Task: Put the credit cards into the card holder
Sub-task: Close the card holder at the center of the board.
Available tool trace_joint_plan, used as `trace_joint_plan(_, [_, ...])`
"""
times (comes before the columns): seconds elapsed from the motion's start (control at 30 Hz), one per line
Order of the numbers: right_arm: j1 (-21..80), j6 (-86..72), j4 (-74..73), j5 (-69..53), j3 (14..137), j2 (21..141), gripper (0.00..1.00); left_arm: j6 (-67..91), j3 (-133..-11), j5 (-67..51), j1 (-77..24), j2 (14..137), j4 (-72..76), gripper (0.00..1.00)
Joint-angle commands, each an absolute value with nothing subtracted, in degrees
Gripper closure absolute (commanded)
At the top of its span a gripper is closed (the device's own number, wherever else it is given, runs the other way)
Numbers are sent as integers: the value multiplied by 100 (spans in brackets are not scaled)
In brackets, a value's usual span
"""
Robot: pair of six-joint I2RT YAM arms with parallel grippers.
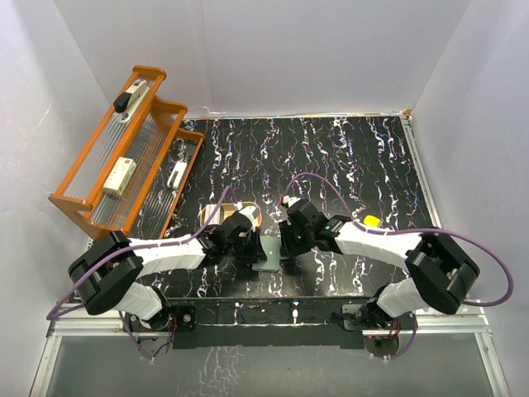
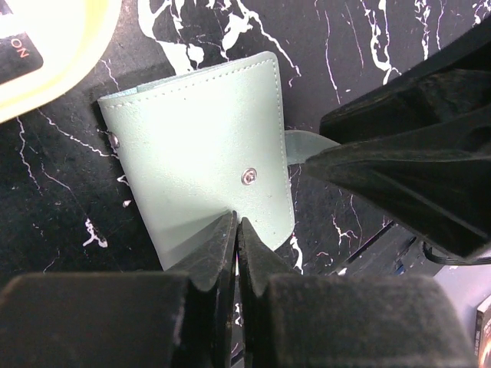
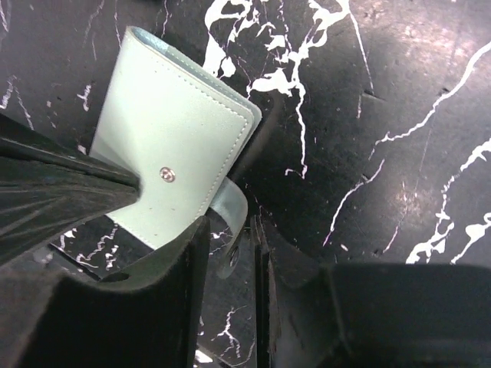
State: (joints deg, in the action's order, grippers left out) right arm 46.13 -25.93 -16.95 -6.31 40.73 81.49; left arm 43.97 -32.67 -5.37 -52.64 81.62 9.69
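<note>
Card holder (image 2: 199, 146): pale green, folded shut, lying flat on the desk (image 1: 347, 165) near its front edge, midway between the two arms. Silver snap stud (image 2: 248, 176) on the upper cover. Snap tab (image 3: 230, 218) unfastened, sticking out from under the holder on the right arm's side.

Left end effector (image 2: 236, 224): fingers pressed together, no gap, nothing between them. Its tip bears on the cover at the holder's near edge, close to the stud.

Right end effector (image 3: 229, 226): jaws a narrow way apart, desk showing through the gap. The tab lies in that gap. It seems loose rather than pinched, though contact with the left-hand finger can't be ruled out. Body of the holder is just beside and outside the jaws.

Dish (image 2: 69, 54): tan-yellow, on the desk just behind the holder on the left arm's side, not touching it. One dark card (image 2: 14, 55) with pale lettering lies in it, cut off by the frame edge. No other cards made out.

Orange rack (image 1: 124, 157) stands at the far left of the desk, well apart from the holder
</note>
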Motion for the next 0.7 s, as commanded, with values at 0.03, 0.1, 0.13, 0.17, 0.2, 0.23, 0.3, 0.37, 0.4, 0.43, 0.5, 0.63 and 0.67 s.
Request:
trace_joint_plan(0.03, [4649, -3489, -1728, -266, 4070, 7496, 78, 4636, -3190, -273, -5308, 8217, 1044, 100])
trace_joint_plan(0.1, [4649, -3714, -1667, -262, 3970, 7355, 79, 4790, -3087, -251, -5309, 8190, 1186, 100])
trace_joint_plan(0.13, [4649, -3804, -1596, -329, 3910, 7312, 79, 4853, -3058, -242, -5310, 8181, 1220, 100])
trace_joint_plan(0.17, [4648, -3893, -1516, -380, 3863, 7272, 79, 4892, -3050, -231, -5313, 8189, 1220, 100])
trace_joint_plan(0.2, [4649, -3976, -1459, -406, 3833, 7249, 79, 4926, -3055, -229, -5316, 8223, 1234, 100])
trace_joint_plan(0.23, [4649, -4055, -1424, -396, 3801, 7234, 79, 4948, -3054, -244, -5322, 8252, 1264, 100])
trace_joint_plan(0.3, [4666, -4146, -1412, -251, 3754, 7197, 80, 5013, -3089, -167, -5368, 8320, 1232, 100])
trace_joint_plan(0.37, [4675, -4111, -1526, -130, 3756, 7191, 78, 5089, -3138, -52, -5462, 8386, 1188, 100])
trace_joint_plan(0.4, [4676, -4069, -1634, -35, 3796, 7194, 74, 5158, -3176, -3, -5500, 8438, 1156, 100])
trace_joint_plan(0.43, [4680, -4035, -1732, 7, 3821, 7185, 73, 5234, -3218, 22, -5536, 8501, 1128, 100])
trace_joint_plan(0.5, [4685, -3965, -1810, 33, 3839, 7145, 72, 5330, -3313, 2, -5601, 8667, 1096, 100])
trace_joint_plan(0.63, [4685, -3863, -2045, 219, 3902, 7167, 73, 5454, -3488, 56, -5694, 8924, 948, 100])
trace_joint_plan(0.67, [4685, -3840, -2146, 308, 3924, 7176, 73, 5477, -3519, 77, -5703, 8958, 883, 100])
